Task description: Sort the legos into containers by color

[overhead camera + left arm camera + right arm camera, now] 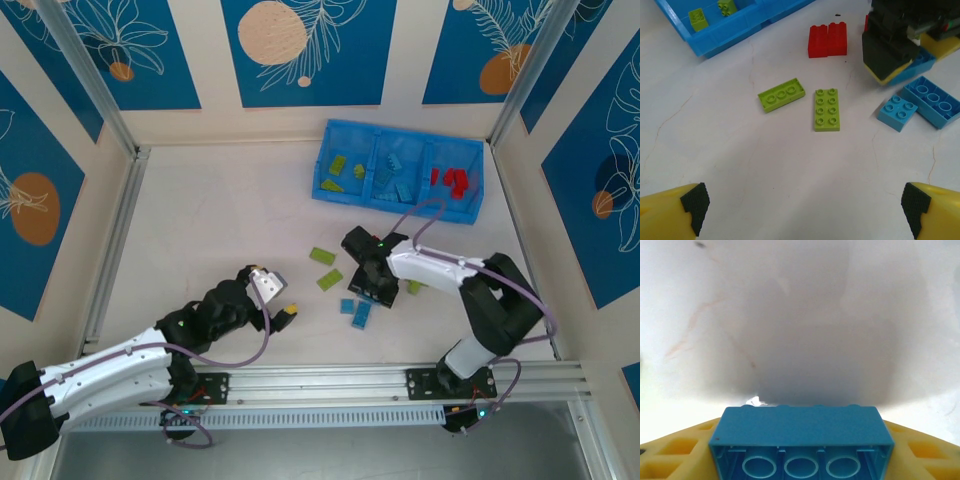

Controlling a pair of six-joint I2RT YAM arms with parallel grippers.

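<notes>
A bright blue tray [395,205] holds green bricks [340,172] in its left compartment, light blue bricks [395,180] in the middle and red bricks [455,182] on the right. Loose nearby, some studs up, lie two loose green bricks [781,94], a touching red pair [827,40] and two loose blue bricks [897,112]. Another blue brick [800,440] sits clamped in the right hand [368,285], hollow underside showing.

lime legos [826,109] adjacent | red legos [827,40] beyond | right claw [915,59] — maybe gripping blue brick [924,63]

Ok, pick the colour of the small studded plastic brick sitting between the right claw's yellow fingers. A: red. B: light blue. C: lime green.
B: the right wrist view shows a light blue studded plastic brick, hollow underside toward the camera, between the right claw's yellow fingers.
</notes>
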